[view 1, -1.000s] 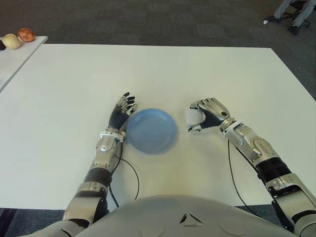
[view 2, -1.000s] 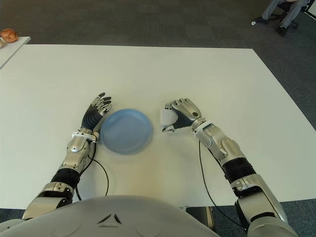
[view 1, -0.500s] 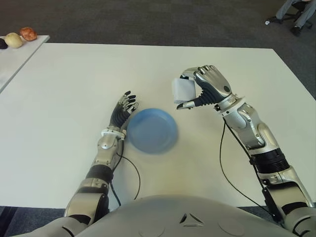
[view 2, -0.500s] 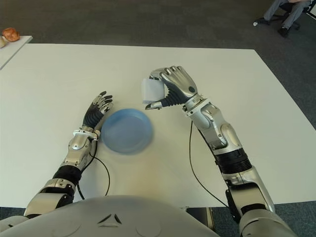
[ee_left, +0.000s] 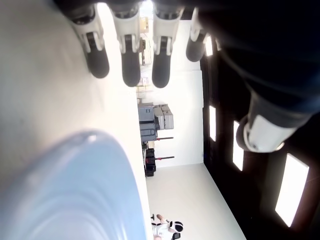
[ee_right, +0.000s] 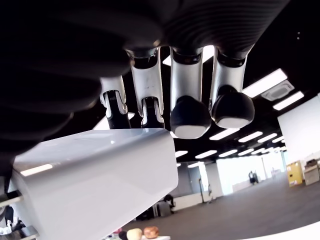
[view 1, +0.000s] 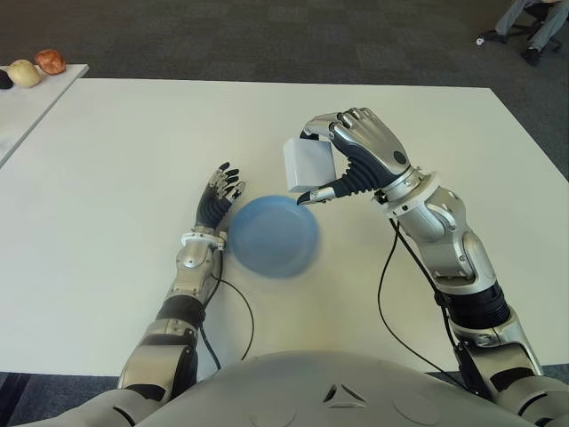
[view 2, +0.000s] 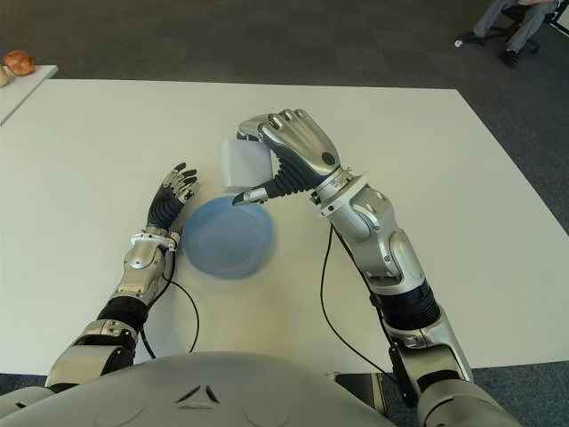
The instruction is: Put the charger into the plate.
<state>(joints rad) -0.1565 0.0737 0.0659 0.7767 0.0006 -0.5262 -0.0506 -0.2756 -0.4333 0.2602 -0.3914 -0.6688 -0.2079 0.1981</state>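
Observation:
A white, boxy charger [view 1: 308,165] is held in the air by my right hand [view 1: 342,165], whose fingers curl over its top with the thumb underneath. It hangs above the far right rim of the blue plate [view 1: 272,235], which lies on the white table [view 1: 133,142]. The right wrist view shows the charger [ee_right: 95,180] up close under the fingertips [ee_right: 189,116]. My left hand [view 1: 216,203] shows just left of the plate with its fingers straight and nothing in them; the left wrist view shows the plate's edge [ee_left: 75,185] beside those fingers [ee_left: 128,57].
A second white table at the far left carries a few small round items [view 1: 36,68]. A person's legs and a chair [view 1: 529,27] are at the far right on the dark carpet. Thin black cables [view 1: 396,294] hang from both forearms over the tabletop.
My right hand has lifted the charger off the table to the right of the plate and carried it up and leftward to above the plate's far right rim. The left hand stayed put.

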